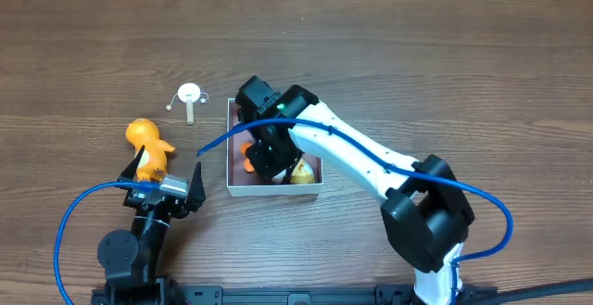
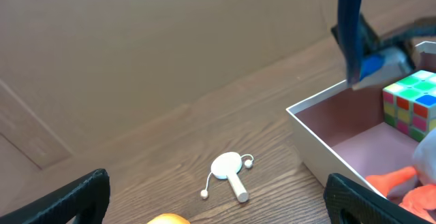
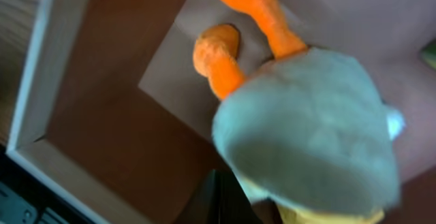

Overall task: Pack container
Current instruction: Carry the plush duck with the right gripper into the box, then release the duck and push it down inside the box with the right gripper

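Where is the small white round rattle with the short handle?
In the overhead view, the rattle lies on the table, left of the white cardboard box, beyond the orange toy figure.

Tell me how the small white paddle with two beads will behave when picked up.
The white paddle looks small and thin, so it is probably light. Its two beads lie loose off either side, so they will likely dangle and swing. The short handle looks round and may roll if pushed.
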`<state>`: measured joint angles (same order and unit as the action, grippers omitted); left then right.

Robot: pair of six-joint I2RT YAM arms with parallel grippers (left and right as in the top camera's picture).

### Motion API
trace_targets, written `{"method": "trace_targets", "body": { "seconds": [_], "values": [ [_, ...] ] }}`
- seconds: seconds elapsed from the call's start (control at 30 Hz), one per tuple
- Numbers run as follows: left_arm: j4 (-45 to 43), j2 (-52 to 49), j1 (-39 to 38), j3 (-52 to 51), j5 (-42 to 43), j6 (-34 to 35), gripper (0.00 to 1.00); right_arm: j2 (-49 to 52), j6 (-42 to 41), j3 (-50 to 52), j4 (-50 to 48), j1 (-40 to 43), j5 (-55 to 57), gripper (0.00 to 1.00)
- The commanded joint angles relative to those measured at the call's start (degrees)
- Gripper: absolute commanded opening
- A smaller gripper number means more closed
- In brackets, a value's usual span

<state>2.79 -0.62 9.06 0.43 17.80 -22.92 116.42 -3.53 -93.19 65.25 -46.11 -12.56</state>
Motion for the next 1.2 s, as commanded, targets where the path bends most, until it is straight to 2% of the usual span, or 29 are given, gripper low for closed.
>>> {"method": "trace_targets", "body": {
  "seconds": [0.0,0.17,0.43,0.83,1.03,1.17],
  "values": [
    [0.0,0.3,0.3,-0.2,0.0,-0.2,1.00,1.1,0.6,0.0,-0.9,0.2,1.1,0.04],
    [0.0,0.3,0.3,-0.2,0.0,-0.2,1.00,2.3,-2.7,0.0,-0.9,0.2,11.0,0.04],
    [0.0,0.3,0.3,-0.2,0.0,-0.2,1.00,2.3,-6.1,0.0,-0.5,0.2,17.7,0.04],
    [0.0,0.3,0.3,-0.2,0.0,-0.2,1.00,2.2,-7.6,-0.8,0.1,0.5,20.5,0.04],
    [0.0,0.3,0.3,-0.2,0.0,-0.2,1.00,2.2,-9.2,-8.0,6.4,0.5,24.1,0.04],
    [0.0,0.3,0.3,-0.2,0.0,-0.2,1.00,2.2,-12.8,-8.9,8.8,1.6,25.7,0.04]
  ]
}}
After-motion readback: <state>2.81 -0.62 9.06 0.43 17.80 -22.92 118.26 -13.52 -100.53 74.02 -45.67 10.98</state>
